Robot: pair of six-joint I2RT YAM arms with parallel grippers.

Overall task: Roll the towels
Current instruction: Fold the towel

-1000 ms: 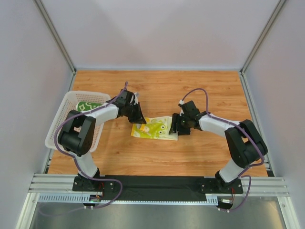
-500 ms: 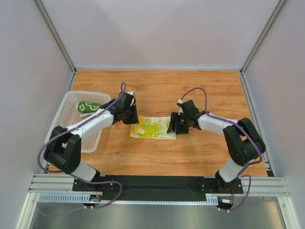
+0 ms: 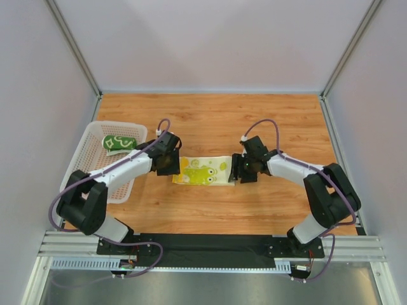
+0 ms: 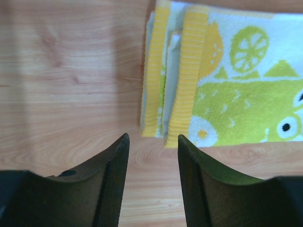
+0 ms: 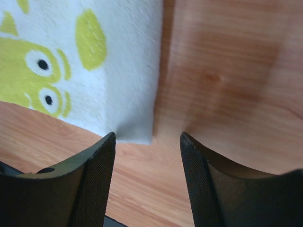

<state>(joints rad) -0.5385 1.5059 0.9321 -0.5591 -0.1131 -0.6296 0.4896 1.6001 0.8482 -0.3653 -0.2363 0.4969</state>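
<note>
My left pincer (image 4: 152, 139) and right pincer (image 5: 147, 135) both gape empty at either end of the yellow towel (image 3: 203, 171), mid-frame on the counter (image 3: 267, 121); the green towel (image 3: 118, 142) lies in the basket (image 3: 81, 159) at left.

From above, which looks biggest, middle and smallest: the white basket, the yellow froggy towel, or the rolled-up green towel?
Largest: white perforated plastic basket.
Middle: flat yellow and lime-green towel on the wooden table.
Smallest: rolled dark green towel with white pattern, lying inside the basket.
</note>
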